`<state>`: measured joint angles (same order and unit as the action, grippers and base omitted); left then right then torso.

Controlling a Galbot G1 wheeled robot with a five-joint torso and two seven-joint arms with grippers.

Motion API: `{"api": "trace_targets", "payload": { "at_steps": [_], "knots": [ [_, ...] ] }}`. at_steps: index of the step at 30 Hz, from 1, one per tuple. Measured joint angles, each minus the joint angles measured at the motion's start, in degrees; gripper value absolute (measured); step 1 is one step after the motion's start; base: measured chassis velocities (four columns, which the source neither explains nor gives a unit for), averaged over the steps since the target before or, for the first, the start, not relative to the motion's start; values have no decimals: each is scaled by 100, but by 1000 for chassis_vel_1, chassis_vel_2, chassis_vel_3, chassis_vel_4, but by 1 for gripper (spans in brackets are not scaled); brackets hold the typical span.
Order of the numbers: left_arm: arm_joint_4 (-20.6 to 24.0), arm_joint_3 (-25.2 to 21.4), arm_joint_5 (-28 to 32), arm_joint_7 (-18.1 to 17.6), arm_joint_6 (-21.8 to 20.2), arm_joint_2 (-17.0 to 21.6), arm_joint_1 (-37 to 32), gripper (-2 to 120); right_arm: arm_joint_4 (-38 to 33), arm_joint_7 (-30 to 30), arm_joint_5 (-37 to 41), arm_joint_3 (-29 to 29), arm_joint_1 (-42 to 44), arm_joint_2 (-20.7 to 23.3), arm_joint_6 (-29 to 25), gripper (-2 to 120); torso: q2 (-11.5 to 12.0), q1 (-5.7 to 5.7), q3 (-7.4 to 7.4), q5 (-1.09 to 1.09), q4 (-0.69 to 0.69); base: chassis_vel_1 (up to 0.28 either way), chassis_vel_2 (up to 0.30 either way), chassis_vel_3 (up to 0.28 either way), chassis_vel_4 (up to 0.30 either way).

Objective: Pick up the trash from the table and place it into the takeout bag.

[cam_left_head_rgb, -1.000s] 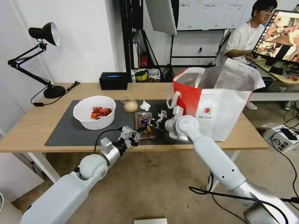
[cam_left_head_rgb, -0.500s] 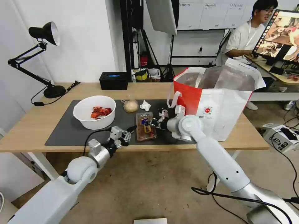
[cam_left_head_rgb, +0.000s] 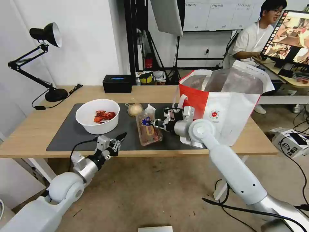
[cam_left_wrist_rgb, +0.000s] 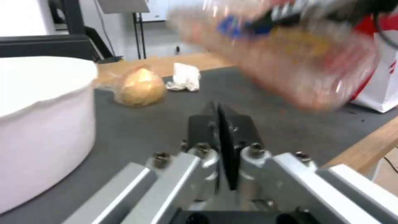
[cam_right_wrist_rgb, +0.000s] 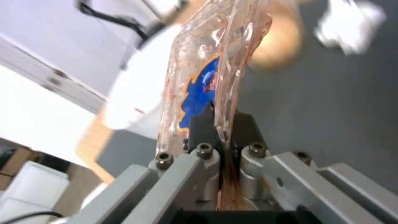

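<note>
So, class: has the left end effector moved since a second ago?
Yes. The left end effector has drawn back left along the table's near edge, away from the plastic tray, toward the white bowl.

The clear two-part plastic tray [cam_left_head_rgb: 148, 130] shows brownish-red food smears and a blue-and-orange patch. At its nine o'clock the round white bowl [cam_left_head_rgb: 97, 116] holds red shell scraps. The large takeout bag [cam_left_head_rgb: 225, 106] at three o'clock is white with a red side panel, silver foil lining and a small round red logo. The light-wood bench [cam_left_head_rgb: 30, 129] carries a dark grey mat [cam_left_head_rgb: 64, 135].
</note>
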<state>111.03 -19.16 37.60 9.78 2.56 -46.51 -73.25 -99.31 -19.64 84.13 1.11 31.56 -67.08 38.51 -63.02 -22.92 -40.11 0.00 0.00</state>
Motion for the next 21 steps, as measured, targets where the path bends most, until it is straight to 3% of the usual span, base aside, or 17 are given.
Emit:
{"api": "trace_targets", "payload": {
  "at_steps": [1, 3, 5, 7, 9, 12, 21],
  "knots": [
    [0, 0, 0, 0, 0, 0, 0, 12, 0, 0, 0, 0, 0, 0, 0, 0, 0, 0, 0, 0, 0, 0, 0, 0, 0],
    [67, -225, 4, -10, 25, -20, -210, 25, -318, 222, -65, -106, -44, 58, -339, 0, 0, 0, 0, 0, 0, 0, 0, 0, 0],
    [81, -275, 10, -13, 34, -30, -250, 28, -393, 261, -74, -134, -58, 70, -448, 0, 0, 0, 1, 0, 0, 0, 0, 0, 0],
    [101, -400, 21, -21, 58, -75, -355, 40, -588, 257, -86, -219, -120, 86, -837, 0, -1, 0, 0, 0, 0, 0, 0, 0, 0],
    [106, -417, 21, -24, 61, -85, -374, 42, -626, 230, -86, -234, -137, 86, -944, 0, -1, 0, 1, 0, 0, 0, 0, 0, 0],
    [156, -464, 22, -105, 65, -150, -478, 56, -814, -18, -113, -405, -247, 84, -1563, 0, -1, 0, 0, 0, 0, 0, 0, 0, 0],
    [285, -625, 43, -118, -31, -216, -634, 86, -986, -972, -178, -868, -595, 164, -2183, 0, -1, 0, 0, 0, 1, 0, 0, 0, 0]
  ]
}}
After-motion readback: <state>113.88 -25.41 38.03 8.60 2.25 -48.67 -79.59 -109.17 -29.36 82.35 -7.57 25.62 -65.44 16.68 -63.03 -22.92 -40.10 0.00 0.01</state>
